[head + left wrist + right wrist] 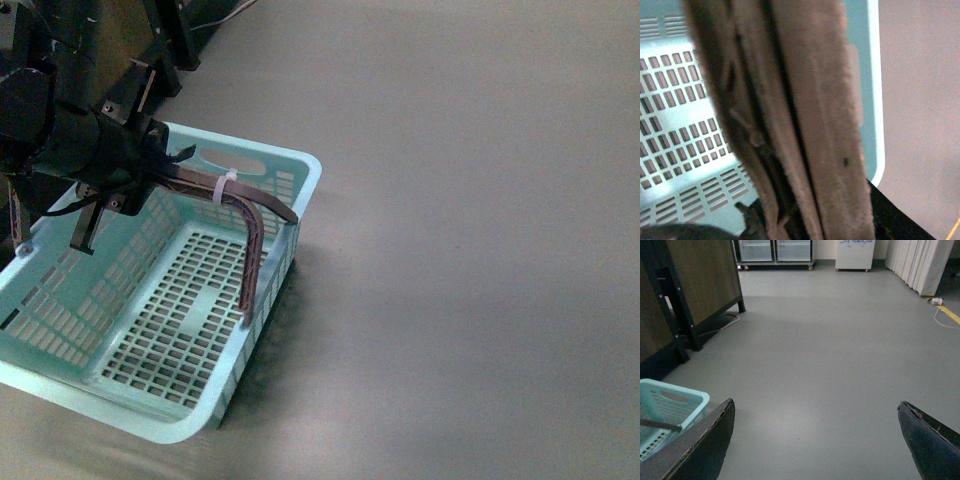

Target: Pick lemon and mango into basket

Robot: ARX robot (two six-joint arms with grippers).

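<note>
Black left pincer (160, 172) gripping handle (252, 255), right pincer (816, 410) spread

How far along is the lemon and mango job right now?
Nothing is done: the basket shows no fruit. In hand: its handle is raised at the left gripper; the right gripper is open, holding nothing. Left: lemon and mango, neither in view.

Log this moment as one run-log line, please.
basket: empty, handle raised | left end effector: at handle, grip unclear | right end effector: open, empty, over floor | lemon, mango: not in view
</note>
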